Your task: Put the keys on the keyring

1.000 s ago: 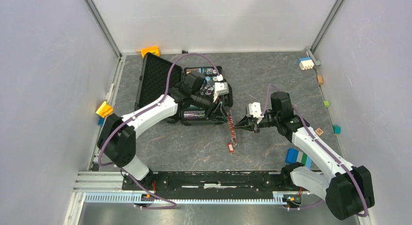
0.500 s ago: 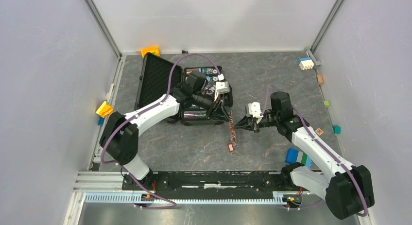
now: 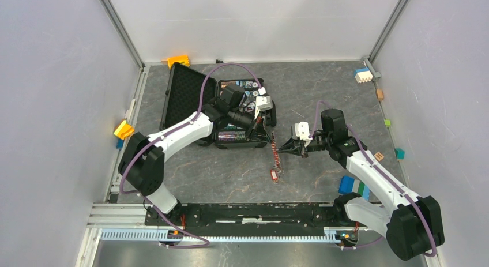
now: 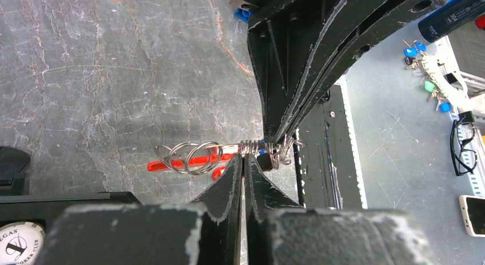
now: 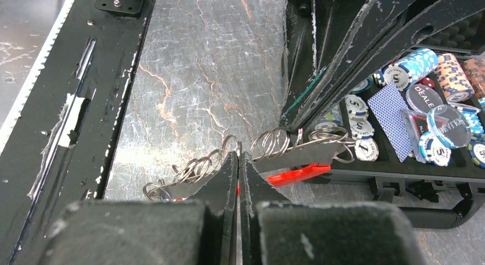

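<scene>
mid-step: gripping the keyring (image 4: 191, 157) from both sides, threading not yet begun. clamped on its silvery coils with the left tool (image 4: 243, 160), tip to tip with the right tool (image 4: 275, 145), likewise clenched on the wire. held over the table (image 4: 114, 76), just beside the open black case (image 3: 184, 94), with the long red tag (image 5: 297, 174) trailing below. cannot tell the keys apart among the loops. next, by judgement: prise one coil open with a steady opposing pull, then feed a key's hole into the gap without twisting the ring.
</scene>
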`<action>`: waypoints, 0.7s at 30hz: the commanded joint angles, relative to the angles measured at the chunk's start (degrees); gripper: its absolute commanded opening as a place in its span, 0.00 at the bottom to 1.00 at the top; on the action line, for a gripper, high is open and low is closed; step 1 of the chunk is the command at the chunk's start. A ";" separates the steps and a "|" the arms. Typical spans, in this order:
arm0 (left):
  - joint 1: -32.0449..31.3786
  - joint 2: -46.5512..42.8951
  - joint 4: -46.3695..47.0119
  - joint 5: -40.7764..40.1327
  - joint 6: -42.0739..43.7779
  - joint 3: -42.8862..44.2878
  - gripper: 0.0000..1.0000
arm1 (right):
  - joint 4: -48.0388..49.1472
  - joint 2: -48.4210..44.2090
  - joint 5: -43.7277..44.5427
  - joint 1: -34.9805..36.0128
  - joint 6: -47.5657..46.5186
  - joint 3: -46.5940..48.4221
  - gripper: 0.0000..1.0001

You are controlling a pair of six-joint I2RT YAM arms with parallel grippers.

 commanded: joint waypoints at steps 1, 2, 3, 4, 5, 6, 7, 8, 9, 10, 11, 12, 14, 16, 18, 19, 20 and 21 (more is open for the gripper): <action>0.12 -1.35 0.01 0.06 0.18 2.00 0.02 | -1.77 -0.02 -0.33 0.25 -3.84 2.52 0.00; 0.11 -1.67 -0.62 -0.33 0.78 2.26 0.02 | -2.81 0.25 -0.59 0.27 -5.12 2.77 0.00; 0.11 -1.88 -1.29 -0.62 1.33 2.49 0.02 | -4.25 0.49 -0.81 0.27 -6.37 3.12 0.00; 0.12 -2.17 -2.12 -0.81 2.19 2.78 0.02 | -5.71 0.83 -1.13 0.27 -8.18 3.64 0.00; 0.07 -2.43 -2.68 -0.82 2.84 3.02 0.02 | -7.49 1.30 -1.38 0.27 -9.78 4.08 0.02; -0.01 -2.62 -3.08 -0.87 3.16 3.16 0.02 | -9.17 1.71 -1.52 0.29 -11.14 4.68 0.04; 0.03 -2.80 -3.22 -0.90 3.31 3.18 0.02 | -10.47 2.27 -1.76 0.27 -12.52 5.21 0.07; -0.06 -2.99 -3.22 -0.84 3.33 3.17 0.02 | -11.80 2.72 -1.93 0.29 -13.43 5.81 0.11; -0.19 -3.08 -3.22 -0.89 3.38 3.17 0.02 | -12.58 3.11 -2.18 0.29 -14.02 6.19 0.16; -0.36 -3.26 -3.23 -1.27 3.38 3.08 0.02 | -13.11 3.42 -2.39 0.29 -14.37 6.55 0.21; -0.64 -3.37 -3.27 -1.80 3.57 3.01 0.02 | -13.39 3.45 -2.53 0.29 -14.51 6.78 0.24; -0.91 -3.56 -3.42 -2.36 4.06 3.01 0.02 | -13.31 3.33 -2.54 0.29 -14.23 6.92 0.29; -1.66 -4.41 -4.04 -3.35 5.41 2.83 0.02 | -11.06 2.62 -2.01 0.29 -11.16 6.98 0.43; -2.44 -5.34 -5.18 -4.59 7.87 2.97 0.02 | -6.60 1.13 -0.27 0.29 -6.47 6.60 0.49; -3.19 -6.31 -7.30 -6.26 11.02 3.69 0.02 | -1.07 -1.17 2.58 0.29 -1.15 5.70 0.48; -3.44 -6.84 -8.24 -6.67 12.45 4.01 0.02 | 1.62 -2.11 3.46 0.29 0.87 5.33 0.46; -3.62 -7.37 -8.78 -6.95 13.93 4.13 0.02 | 2.95 -2.91 3.98 0.29 2.54 5.26 0.43; -3.67 -8.09 -8.85 -7.27 14.80 4.13 0.02 | 3.06 -3.30 3.84 0.27 3.09 5.74 0.40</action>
